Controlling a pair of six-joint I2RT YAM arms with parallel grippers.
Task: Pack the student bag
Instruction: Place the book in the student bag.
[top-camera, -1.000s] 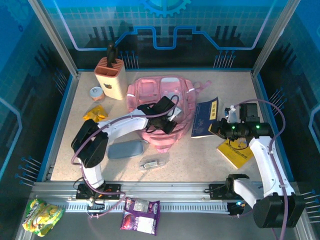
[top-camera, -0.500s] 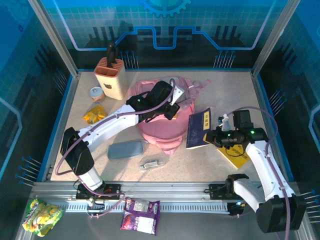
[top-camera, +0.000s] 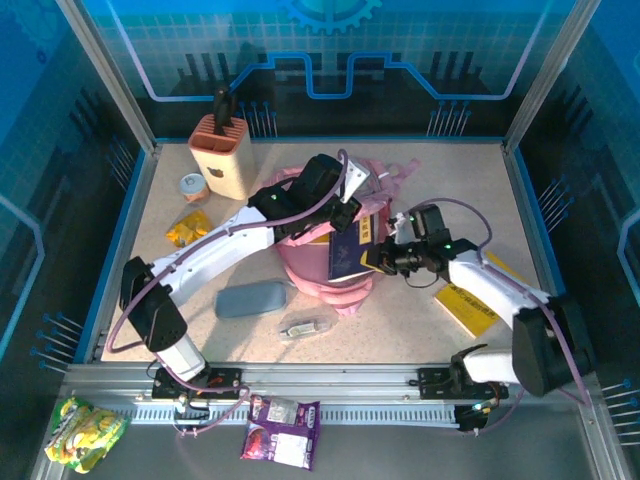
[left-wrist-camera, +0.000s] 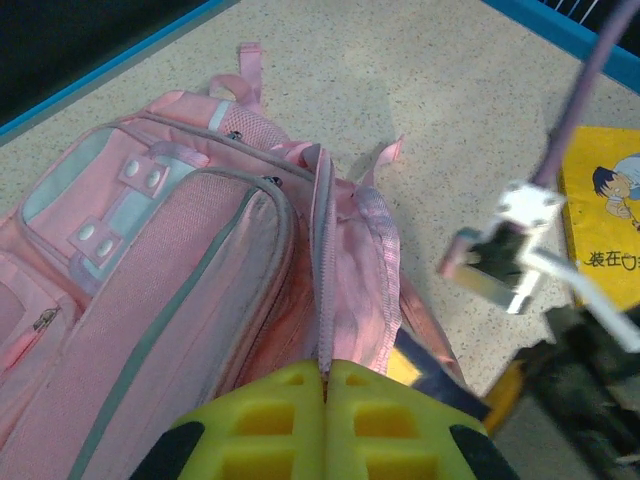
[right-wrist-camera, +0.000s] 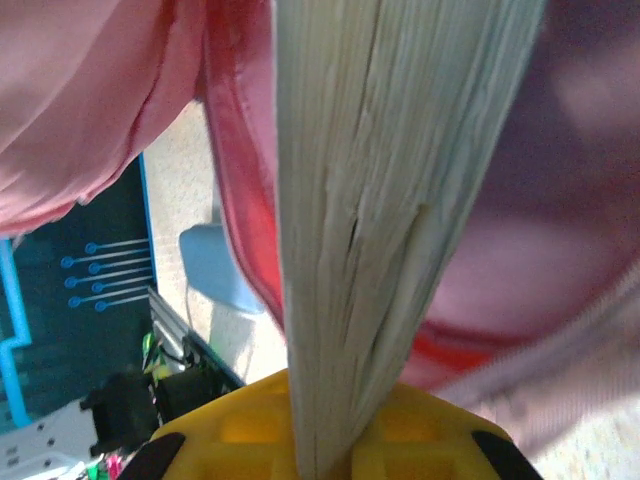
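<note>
The pink student bag (top-camera: 318, 268) lies mid-table with its mouth pulled open. My left gripper (top-camera: 346, 214) is above it, shut on the bag's zipper edge (left-wrist-camera: 322, 300), and the yellow fingertips (left-wrist-camera: 290, 400) pinch the fabric. My right gripper (top-camera: 380, 258) is shut on a dark blue book (top-camera: 346, 256) that stands tilted in the bag's opening. In the right wrist view the book's page edges (right-wrist-camera: 380, 200) rise from between the fingers (right-wrist-camera: 250, 430), with the bag's pink inside (right-wrist-camera: 235, 190) around them.
A yellow book (top-camera: 470, 306) lies right of the bag. A grey-blue pencil case (top-camera: 250, 298) and a small clear item (top-camera: 308, 323) lie near its front. An orange holder (top-camera: 222, 156), a small tin (top-camera: 192, 185) and a yellow packet (top-camera: 190, 228) sit at the back left.
My right gripper has carried the blue book leftward from the table into the bag's opening. My left gripper has lifted the bag's edge and shifted slightly right.
</note>
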